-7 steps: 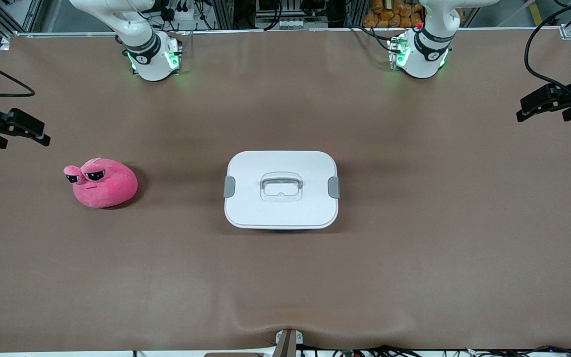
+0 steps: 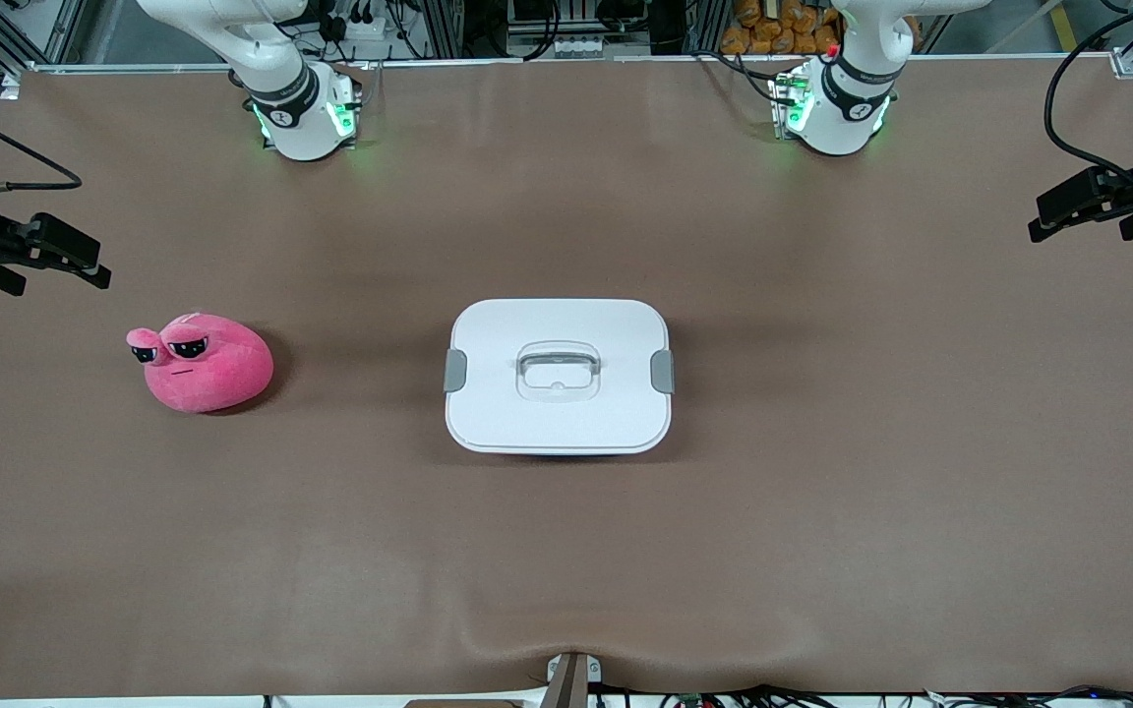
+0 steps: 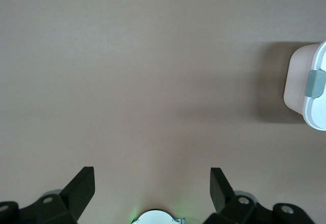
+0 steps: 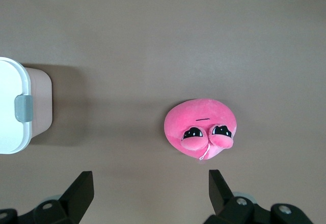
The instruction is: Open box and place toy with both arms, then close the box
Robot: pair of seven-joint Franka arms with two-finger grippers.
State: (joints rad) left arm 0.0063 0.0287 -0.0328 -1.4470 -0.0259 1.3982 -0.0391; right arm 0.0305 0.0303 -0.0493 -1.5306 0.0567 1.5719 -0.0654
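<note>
The box [image 2: 559,376] stands at the table's middle, its white lid on, with a grey clip [image 2: 455,370] at each end and a recessed handle [image 2: 558,366]. Its pink wall shows in the left wrist view [image 3: 298,89] and the right wrist view [image 4: 41,104]. The toy [image 2: 203,362], a hot-pink plush with dark eyes, lies toward the right arm's end; it also shows in the right wrist view [image 4: 201,124]. My right gripper [image 2: 53,267] [image 4: 151,191] is open and empty above the table near the toy. My left gripper [image 2: 1078,228] [image 3: 153,188] is open and empty over the left arm's end.
The brown table cover [image 2: 566,551] has a small bump at its edge nearest the front camera. The two arm bases [image 2: 306,113] [image 2: 834,108] stand along the table's farthest edge. Cables hang by both grippers.
Both grippers have shifted slightly, the right one a little toward the table's middle. The box and the toy have not moved.
</note>
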